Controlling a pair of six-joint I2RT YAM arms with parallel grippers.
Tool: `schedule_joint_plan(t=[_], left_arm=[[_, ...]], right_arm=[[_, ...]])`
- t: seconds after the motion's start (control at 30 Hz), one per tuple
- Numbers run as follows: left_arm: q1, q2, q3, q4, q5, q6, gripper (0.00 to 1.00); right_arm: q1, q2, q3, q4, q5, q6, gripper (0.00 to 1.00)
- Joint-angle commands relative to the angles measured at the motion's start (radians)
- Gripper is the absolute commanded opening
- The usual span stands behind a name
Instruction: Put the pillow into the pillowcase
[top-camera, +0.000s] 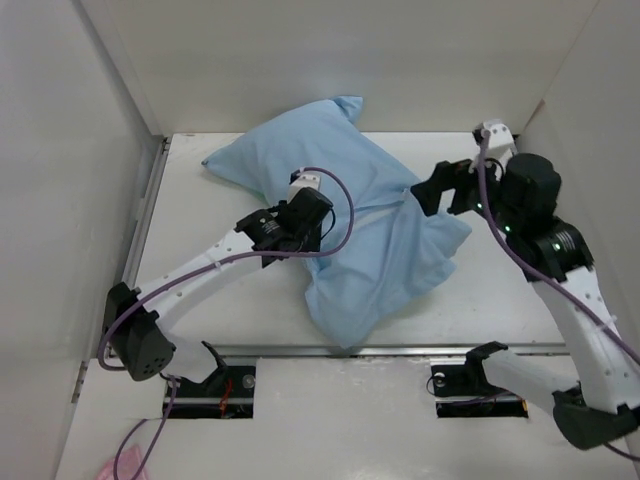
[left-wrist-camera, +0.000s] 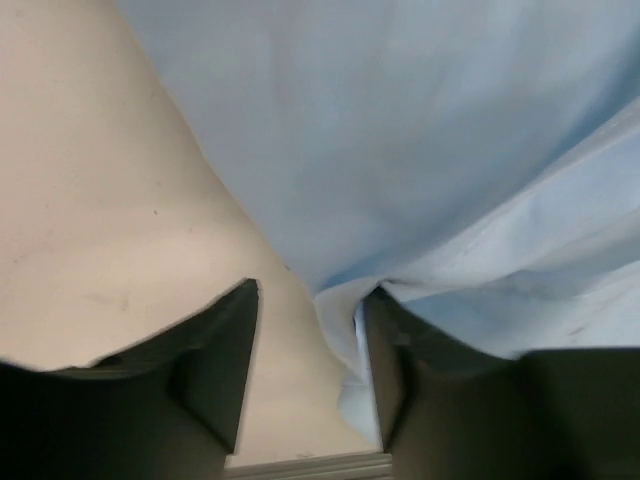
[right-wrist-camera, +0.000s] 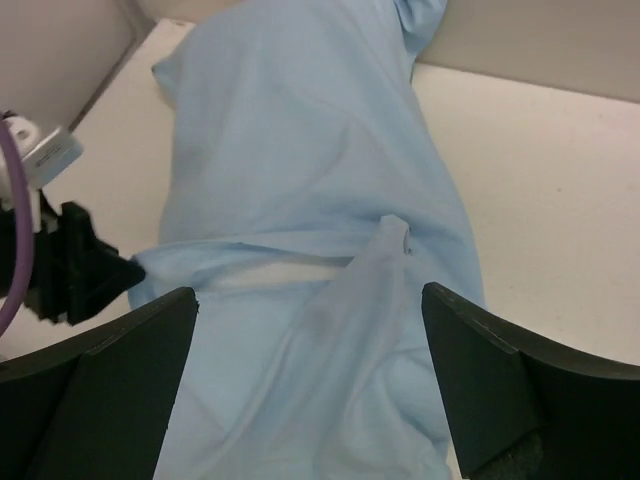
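Pillowcase (top-camera: 340, 200): pale blue, laid across desk (top-camera: 240, 300), far half plump; pillow judged inside, covered. Left gripper (left-wrist-camera: 310, 290): parted at cloth edge. Right gripper (right-wrist-camera: 308, 292): spread wide, nothing held. Step judged: insertion nearly done. Next: loose mouth to be straightened.

- Stuffed pillowcase (top-camera: 340, 190) sprawls slantwise across the middle of the table (top-camera: 220, 300), barring any straight path between my two arms.
- Bare tabletop lies open along the left side and the near edge.
- My right gripper (right-wrist-camera: 310, 380) hangs wide-jawed over the cloth; the cloth's far end reaches the back wall (top-camera: 400, 60).
- My left gripper (left-wrist-camera: 312, 380) has a cloth fold in its narrow gap and bare table to its left.
- Purple cable (top-camera: 350, 210) loops over the cloth beside my left wrist.
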Motion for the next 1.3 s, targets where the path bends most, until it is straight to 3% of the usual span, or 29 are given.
schedule_joint_plan(t=[0.0, 0.07, 0.1, 0.2, 0.33, 0.43, 0.47, 0.5, 0.6, 0.63, 0.67, 0.87, 0.97, 1.07, 1.1, 1.13, 1.27], left_arm=[[0.003, -0.006, 0.073, 0.043, -0.015, 0.063, 0.46], [0.003, 0.019, 0.094, 0.08, 0.008, 0.092, 0.64], [0.003, 0.045, 0.105, 0.089, 0.008, 0.12, 0.67], [0.003, 0.091, 0.146, 0.15, 0.057, 0.164, 0.73], [0.003, 0.203, 0.235, 0.198, 0.099, 0.216, 0.73], [0.003, 0.254, 0.301, 0.226, 0.134, 0.253, 0.62], [-0.006, 0.287, 0.321, 0.226, 0.134, 0.253, 0.54], [-0.007, 0.301, 0.338, 0.235, 0.134, 0.264, 0.34], [-0.007, 0.352, 0.416, 0.235, 0.134, 0.275, 0.0], [-0.007, 0.361, 0.462, 0.224, 0.134, 0.275, 0.0], [-0.017, 0.361, 0.481, 0.224, 0.122, 0.289, 0.0], [-0.054, 0.292, 0.527, 0.266, 0.119, 0.329, 0.0], [-0.091, 0.219, 0.509, 0.256, 0.134, 0.329, 0.0], [-0.122, 0.128, 0.423, 0.27, 0.195, 0.319, 0.0], [-0.122, 0.108, 0.395, 0.27, 0.211, 0.287, 0.0], [-0.122, 0.093, 0.352, 0.279, 0.223, 0.272, 0.0], [-0.122, 0.086, 0.317, 0.279, 0.116, 0.24, 0.0]], right_arm=[[0.01, -0.048, -0.058, -0.105, 0.001, -0.018, 0.99], [0.01, -0.048, -0.101, -0.16, 0.011, 0.009, 0.95], [0.01, -0.048, -0.119, -0.161, 0.011, 0.02, 0.93], [0.01, -0.039, -0.208, -0.083, 0.009, 0.064, 0.84], [0.01, 0.014, -0.3, 0.111, -0.035, 0.101, 0.72], [0.01, 0.08, -0.319, 0.206, -0.074, 0.117, 0.71], [0.019, 0.096, -0.329, 0.226, -0.1, 0.117, 0.69], [0.019, 0.11, -0.345, 0.259, -0.11, 0.117, 0.64], [0.028, 0.156, -0.387, 0.339, -0.162, 0.135, 0.18], [0.039, 0.165, -0.388, 0.388, -0.187, 0.135, 0.04], [0.039, 0.176, -0.4, 0.41, -0.199, 0.144, 0.0], [0.068, 0.151, -0.487, 0.672, -0.2, 0.198, 0.0], [0.068, 0.142, -0.524, 0.785, -0.06, 0.265, 0.0], [0.068, 0.142, -0.515, 0.812, 0.009, 0.304, 0.19], [0.068, 0.122, -0.504, 0.776, -0.02, 0.281, 0.29], [0.068, 0.108, -0.489, 0.731, -0.058, 0.213, 0.49], [0.068, -0.028, -0.408, 0.411, -0.123, 0.086, 0.62]])
